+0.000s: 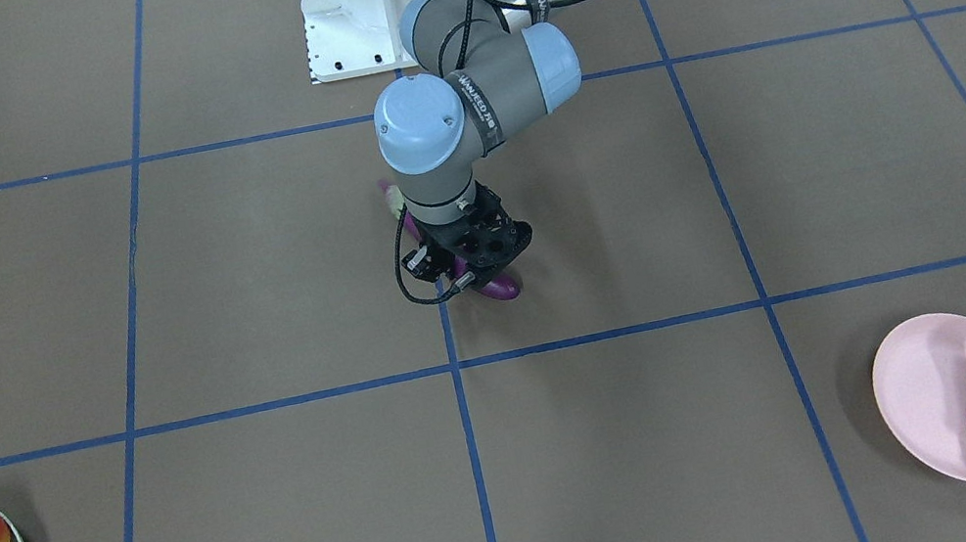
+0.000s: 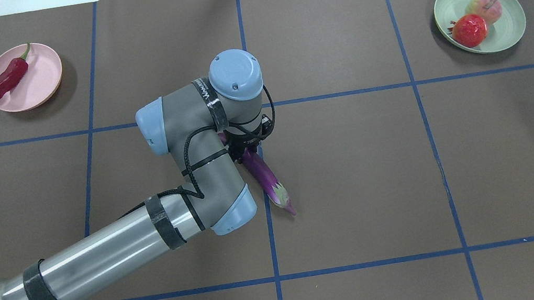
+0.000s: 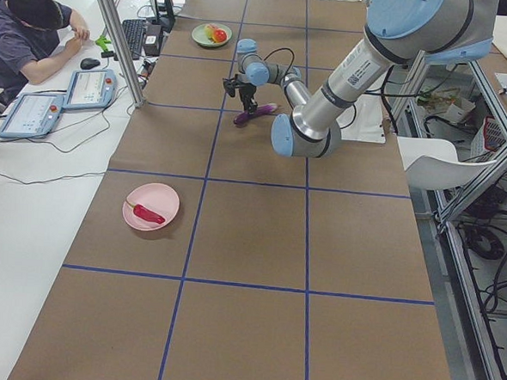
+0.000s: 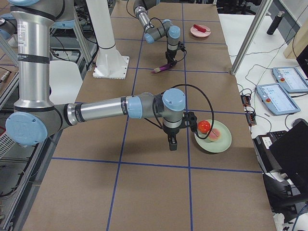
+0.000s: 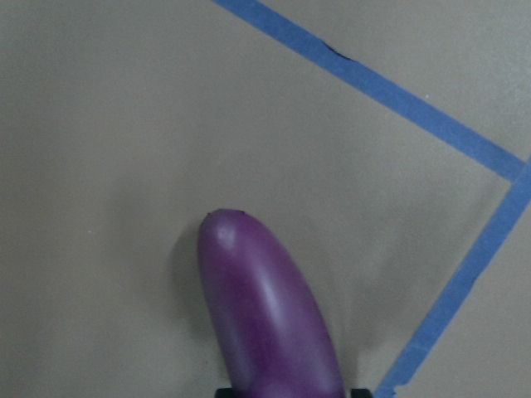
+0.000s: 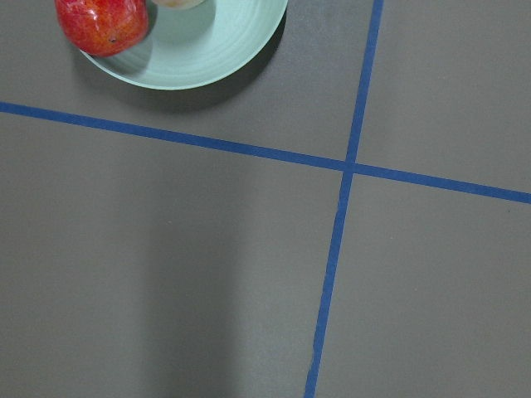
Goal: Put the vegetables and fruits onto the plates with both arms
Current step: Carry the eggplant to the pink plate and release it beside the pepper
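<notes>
We find the left gripper (image 1: 481, 273) closing off-centre on the eggplant (image 2: 265, 176), most of its length trailing behind the fingers, so it may pivot loose.

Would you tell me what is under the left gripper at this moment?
The eggplant: its cap end and its rounded tip stick out on either side. Its middle is covered by the left gripper, and the table right under it is hidden.

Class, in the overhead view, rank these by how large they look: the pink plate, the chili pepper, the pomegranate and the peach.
1. pink plate
2. chili pepper
3. pomegranate and peach: these look about alike, so they are left unranked.
</notes>
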